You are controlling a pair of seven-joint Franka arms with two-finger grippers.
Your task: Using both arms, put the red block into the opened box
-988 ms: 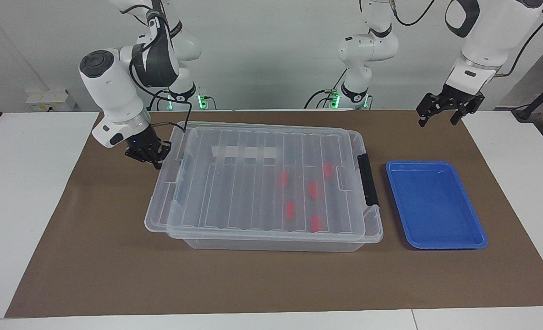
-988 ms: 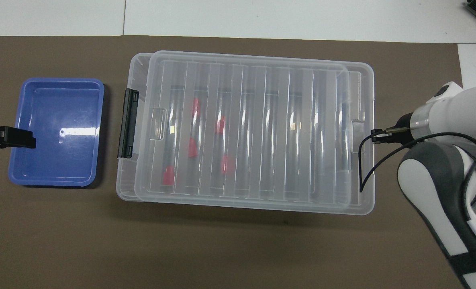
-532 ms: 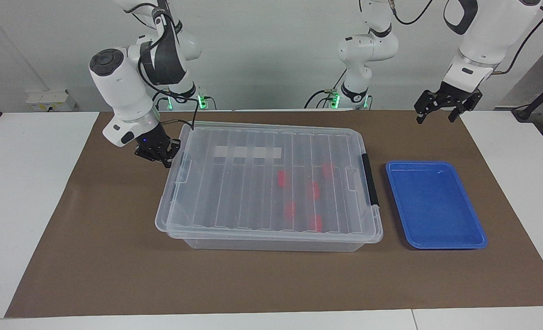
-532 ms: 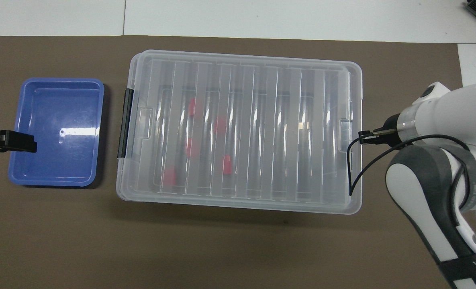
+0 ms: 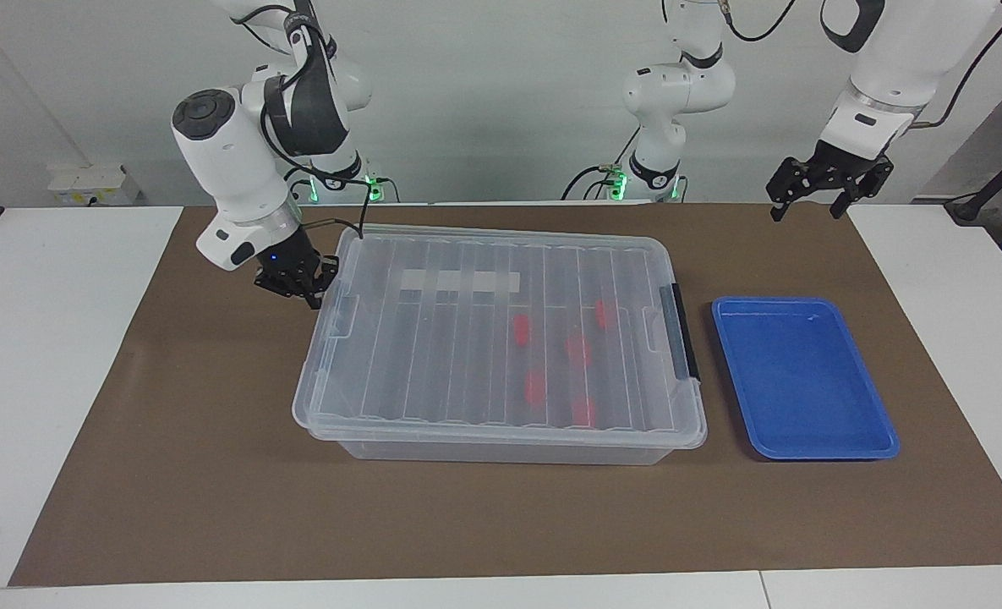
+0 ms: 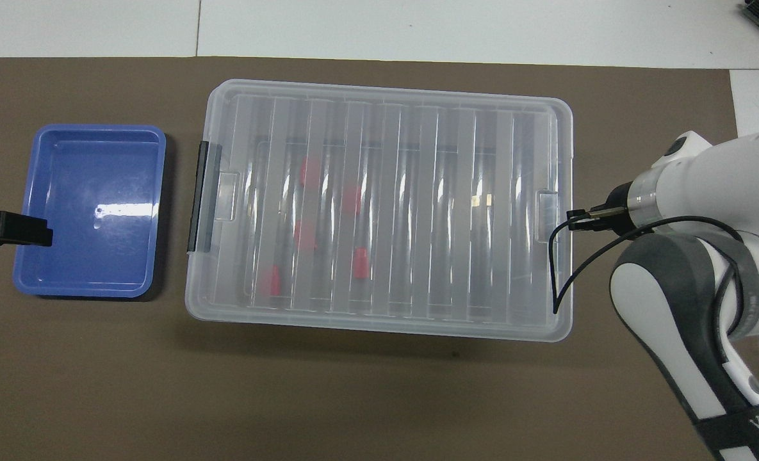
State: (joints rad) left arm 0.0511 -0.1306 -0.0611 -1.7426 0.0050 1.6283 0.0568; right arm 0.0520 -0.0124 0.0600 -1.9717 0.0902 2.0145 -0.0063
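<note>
I see five red blocks inside the box, under its ribbed lid. My right gripper, fingertips pressed together, sits at the lid's end edge. My left gripper hangs spread over the brown mat, with the blue tray beside the box.

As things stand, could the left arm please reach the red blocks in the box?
Probably not. The lid lies over the box, covering the red blocks, and the open left gripper hangs up by the blue tray.
</note>
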